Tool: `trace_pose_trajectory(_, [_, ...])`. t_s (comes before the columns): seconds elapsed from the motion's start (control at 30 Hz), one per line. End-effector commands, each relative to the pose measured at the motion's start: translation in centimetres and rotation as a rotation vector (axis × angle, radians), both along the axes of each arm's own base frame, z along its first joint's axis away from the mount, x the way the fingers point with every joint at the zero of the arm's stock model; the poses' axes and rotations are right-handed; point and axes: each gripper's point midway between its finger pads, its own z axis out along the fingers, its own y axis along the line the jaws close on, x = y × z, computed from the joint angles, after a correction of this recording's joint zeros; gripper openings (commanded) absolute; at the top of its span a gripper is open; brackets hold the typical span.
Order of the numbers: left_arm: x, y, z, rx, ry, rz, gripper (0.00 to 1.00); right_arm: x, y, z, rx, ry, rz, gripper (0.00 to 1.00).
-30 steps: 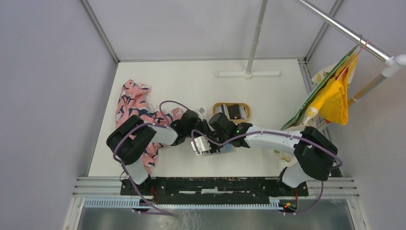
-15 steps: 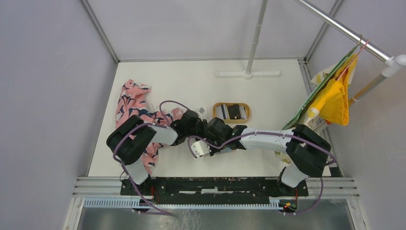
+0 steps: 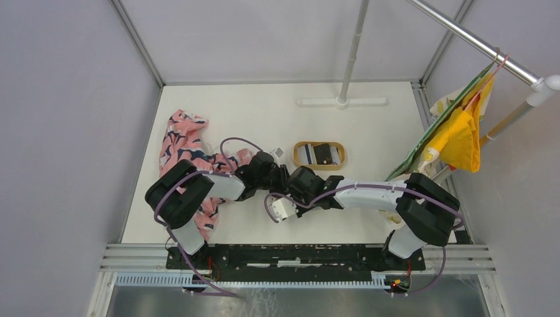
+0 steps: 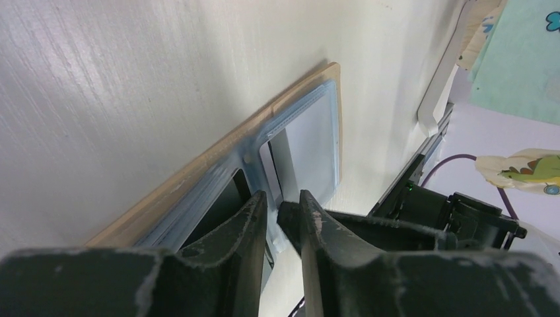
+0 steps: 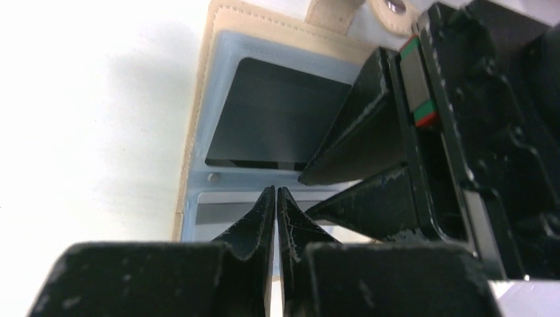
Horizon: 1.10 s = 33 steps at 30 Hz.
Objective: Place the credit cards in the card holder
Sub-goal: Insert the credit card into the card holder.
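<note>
1. Left wrist view: your left hand [image 4: 282, 197] hangs low over the card holder [image 4: 198, 165], which lies open on the table [image 4: 132, 79].
   - The fingers stand slightly apart. A dark shape sits in the gap, and you cannot tell what it is or whether anything is pinched.
   - Past the tips, a pale card [image 4: 310, 135] sits in the far pocket, with a dark stripe along one side.
   - A dark card [image 4: 214, 208] shows in the nearer pocket, mostly hidden behind one finger.
   - The fingers cut off the holder's near end.

2. Right wrist view: your right hand [image 5: 276, 190] has its fingers pressed together with nothing between them.
   - The tips are at the seam between the two pockets. You cannot tell whether they touch the plastic.
   - The dark card [image 5: 277, 129] fills the upper pocket, with one corner covered by the left hand's fingers [image 5: 363, 132]. A gap shows between those fingers.
   - Only a sliver of the pale card [image 5: 221, 212] shows.
   - The tan tab [image 5: 330, 10] is cut off at the top edge.

3. Top view: both wrists meet mid-table and cover most of the card holder.
   - Behind them, the oval tray [image 3: 319, 143] holds more cards [image 3: 323, 154], one dark and the rest pale. They are too small to count.
   - A pink cloth [image 3: 183, 140] lies partly under the left arm [image 3: 221, 187].
</note>
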Motion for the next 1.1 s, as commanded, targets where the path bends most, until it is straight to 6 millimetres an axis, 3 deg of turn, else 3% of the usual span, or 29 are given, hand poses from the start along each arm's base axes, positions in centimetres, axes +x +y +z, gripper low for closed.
trace_pose_trajectory(0.0, [-1.4, 2.2, -2.1, 0.126, 0.020, -0.026, 0.35, 1.0, -1.0, 1.3, 0.014, -0.039, -0.035, 0.09])
trace_pose_trajectory(0.1, [-1.3, 2.1, -1.7, 0.122, 0.009, -0.025, 0.36, 0.6, -1.1, 1.8, 0.055, 0.008, -0.031, 0.10])
trace_pose_trajectory(0.2, [-1.1, 2.0, -0.8, 0.111, -0.011, -0.027, 0.39, -1.2, -0.4, 3.1, 0.158, 0.127, 0.024, 0.12])
trace_pose_trajectory(0.33, [-0.8, 1.8, 1.0, 0.087, -0.072, -0.039, 0.46, -3.0, -0.4, 5.3, 0.326, 0.283, 0.054, 0.23])
trace_pose_trajectory(0.43, [-0.5, 2.0, 2.3, 0.079, -0.127, -0.042, 0.49, -2.8, -1.2, 6.6, 0.462, 0.368, -0.014, 0.33])
trace_pose_trajectory(0.57, [0.1, 2.4, 4.3, 0.070, -0.225, -0.031, 0.49, -1.8, -2.3, 8.4, 0.673, 0.462, -0.163, 0.55])
trace_pose_trajectory(0.63, [0.6, 2.7, 6.1, 0.056, -0.295, -0.015, 0.48, -1.6, -2.7, 8.8, 0.744, 0.520, -0.228, 0.61])
trace_pose_trajectory(0.87, [2.1, 5.0, 11.2, 0.052, -0.513, 0.098, 0.48, -0.1, -3.3, 7.8, 0.843, 0.699, -0.468, 0.67])
trace_pose_trajectory(0.97, [2.3, 6.1, 12.2, 0.058, -0.558, 0.142, 0.50, 0.7, -3.5, 7.0, 0.863, 0.750, -0.611, 0.70])
trace_pose_trajectory(1.07, [2.1, 6.5, 11.9, 0.074, -0.559, 0.143, 0.52, 1.1, -3.5, 6.3, 0.853, 0.829, -0.723, 0.70])
